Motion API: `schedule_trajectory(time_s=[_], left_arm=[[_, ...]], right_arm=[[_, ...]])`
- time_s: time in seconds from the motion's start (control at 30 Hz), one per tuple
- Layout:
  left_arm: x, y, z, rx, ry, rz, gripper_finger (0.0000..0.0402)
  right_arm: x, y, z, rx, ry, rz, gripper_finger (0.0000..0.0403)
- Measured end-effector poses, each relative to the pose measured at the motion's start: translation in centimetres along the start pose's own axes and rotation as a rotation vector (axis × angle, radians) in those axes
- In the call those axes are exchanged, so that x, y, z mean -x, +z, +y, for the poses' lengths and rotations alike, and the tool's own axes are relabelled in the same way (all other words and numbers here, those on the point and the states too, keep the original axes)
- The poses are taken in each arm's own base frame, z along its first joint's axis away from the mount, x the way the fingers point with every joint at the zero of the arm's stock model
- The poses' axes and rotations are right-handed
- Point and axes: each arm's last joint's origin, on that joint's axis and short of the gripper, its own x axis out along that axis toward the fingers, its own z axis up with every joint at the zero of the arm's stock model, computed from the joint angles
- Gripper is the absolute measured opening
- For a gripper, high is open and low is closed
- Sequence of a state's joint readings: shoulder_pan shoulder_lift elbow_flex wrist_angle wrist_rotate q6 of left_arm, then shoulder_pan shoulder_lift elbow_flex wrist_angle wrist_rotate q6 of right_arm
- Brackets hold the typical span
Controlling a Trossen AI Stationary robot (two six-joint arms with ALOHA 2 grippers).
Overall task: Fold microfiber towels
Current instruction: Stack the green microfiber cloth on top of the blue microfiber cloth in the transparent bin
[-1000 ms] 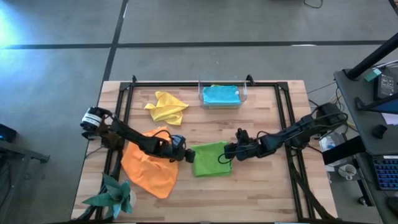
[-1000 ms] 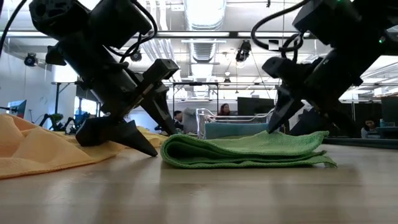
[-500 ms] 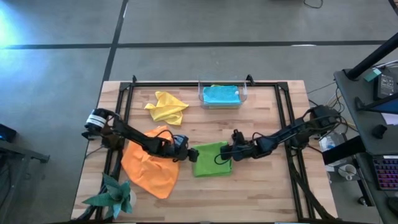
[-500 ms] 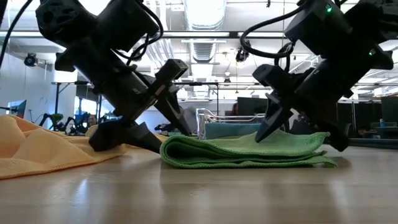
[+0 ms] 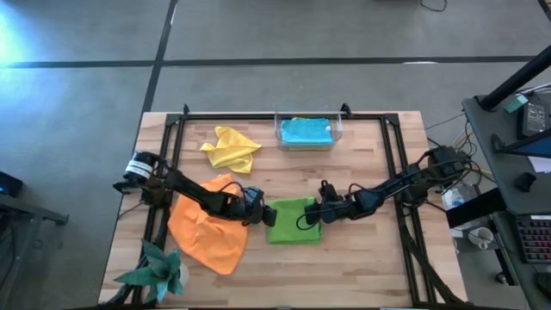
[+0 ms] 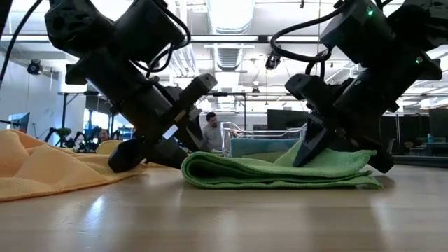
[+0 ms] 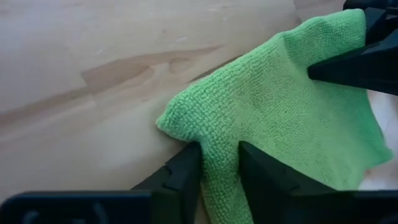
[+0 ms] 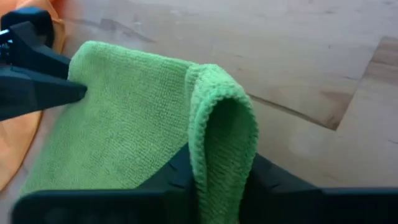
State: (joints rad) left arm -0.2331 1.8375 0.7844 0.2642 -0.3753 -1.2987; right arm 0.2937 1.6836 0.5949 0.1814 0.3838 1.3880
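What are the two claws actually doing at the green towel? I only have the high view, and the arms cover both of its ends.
Observer: In the left wrist view, the left claw has a corner of the green towel pinched between its fingers.
Operator: And the right one?
Observer: In its own wrist view, the right claw grips an edge bunched into a raised loop.
Operator: Is the towel off the table?
Observer: No. The low view shows it lying folded in layers on the wooden table, with only the edge at the right claw peaking up.
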Motion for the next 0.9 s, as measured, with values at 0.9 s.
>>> schedule_trajectory(time_s=[0.9], left_arm=[[1.0,3.9,-6.2,-0.214,-0.168,-0.118,0.0001]], right_arm=[[4.0,2.1,2.1,0.130,0.128,-0.061,0.0009]])
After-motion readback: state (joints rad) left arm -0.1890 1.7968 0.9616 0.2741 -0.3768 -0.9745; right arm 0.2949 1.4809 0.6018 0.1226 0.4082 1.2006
